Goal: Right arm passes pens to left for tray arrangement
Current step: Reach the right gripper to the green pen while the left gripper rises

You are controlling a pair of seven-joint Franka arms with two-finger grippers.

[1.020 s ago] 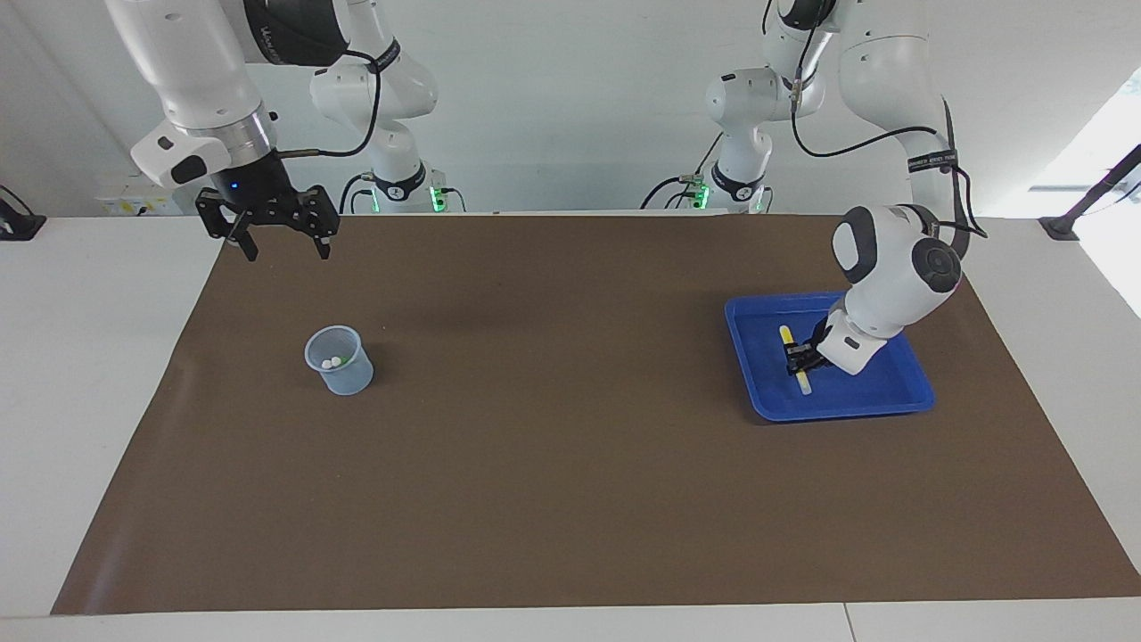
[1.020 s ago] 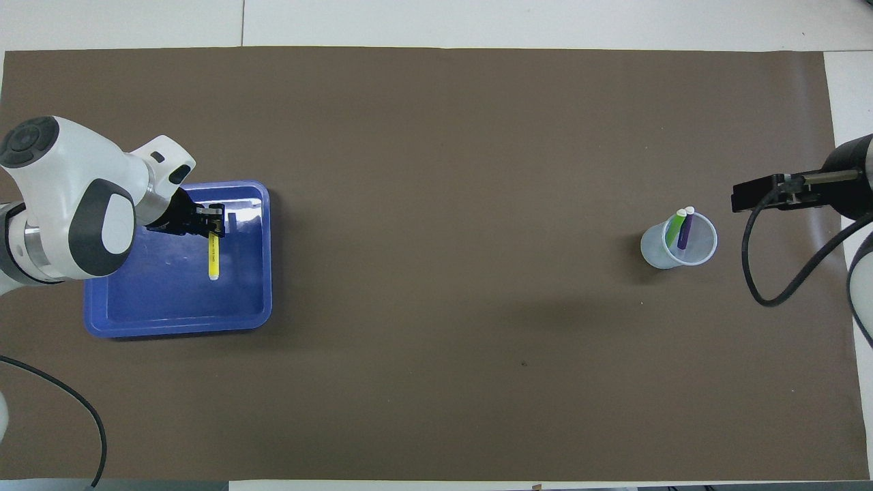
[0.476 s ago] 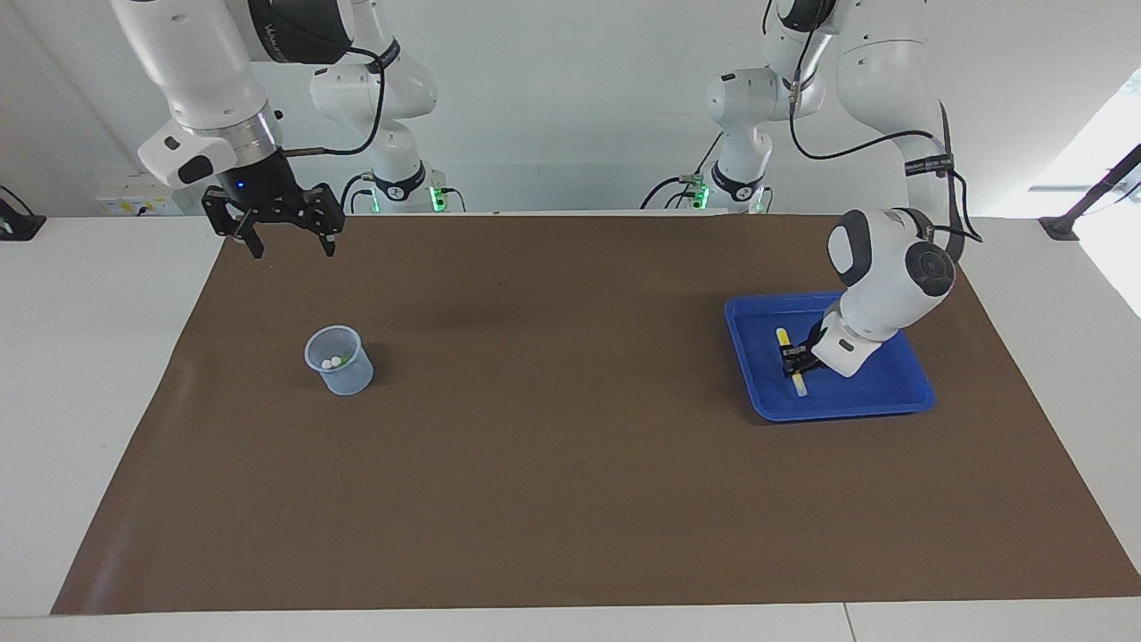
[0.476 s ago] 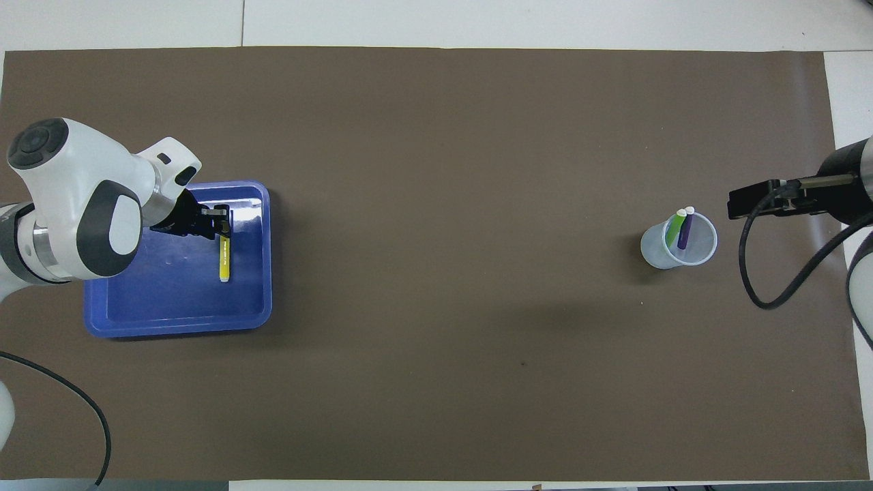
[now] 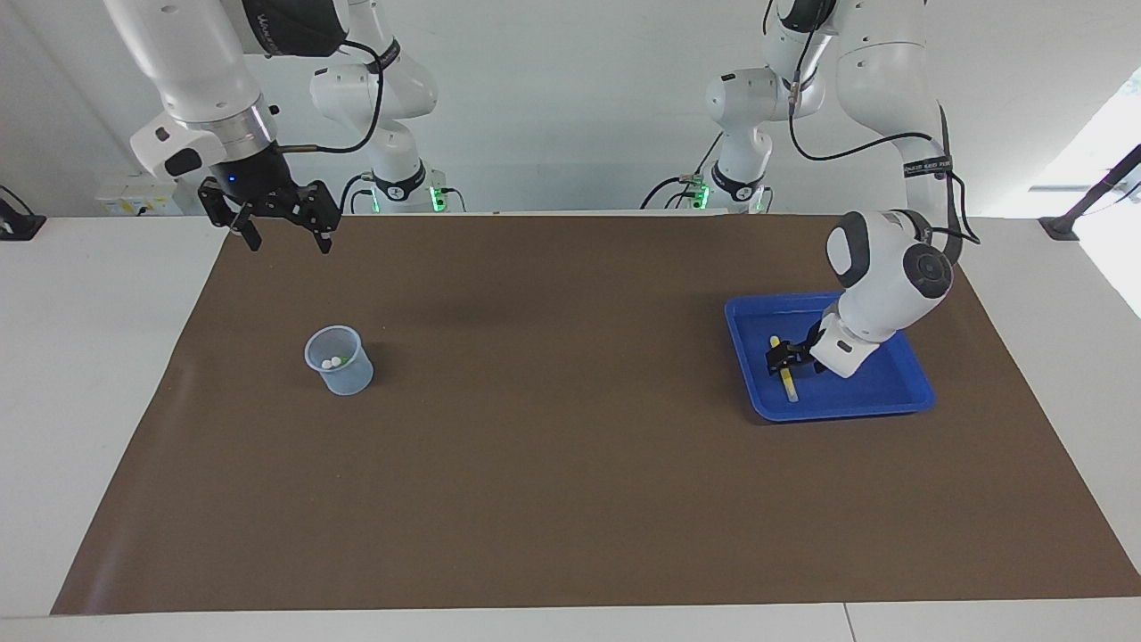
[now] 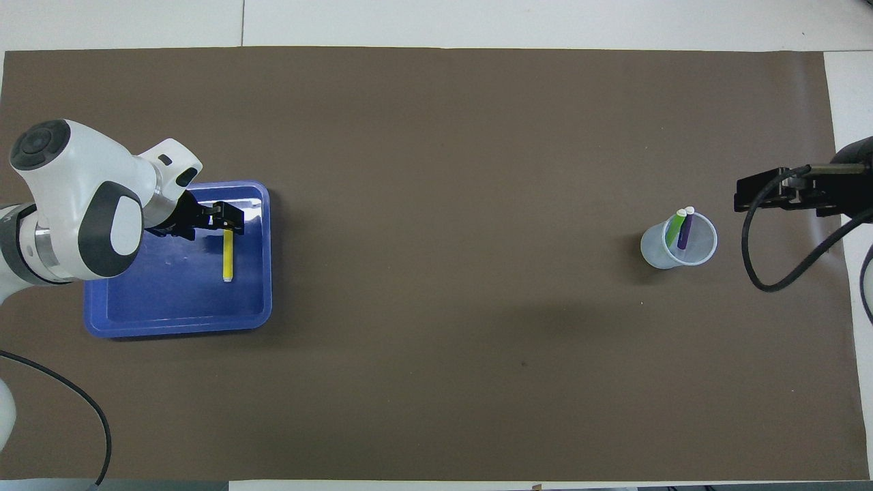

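Blue tray [image 5: 900, 392] at the left arm's end of the desk [image 5: 89, 357]; left gripper [image 5: 777, 356] low inside it, fingers apart, right over the yellow pen [image 6: 228, 258], which lies flat on the tray floor, gripped by nothing. Well apart from the tray, toward the right arm's end, a clear cup [image 6: 665, 256] holds the green pen [image 6: 676, 228] and purple pen [image 6: 685, 229], caps up. Right gripper [image 5: 283, 241] waits in the air past the cup from the tray, over the brown mat's [image 5: 553, 464] edge, fingers spread
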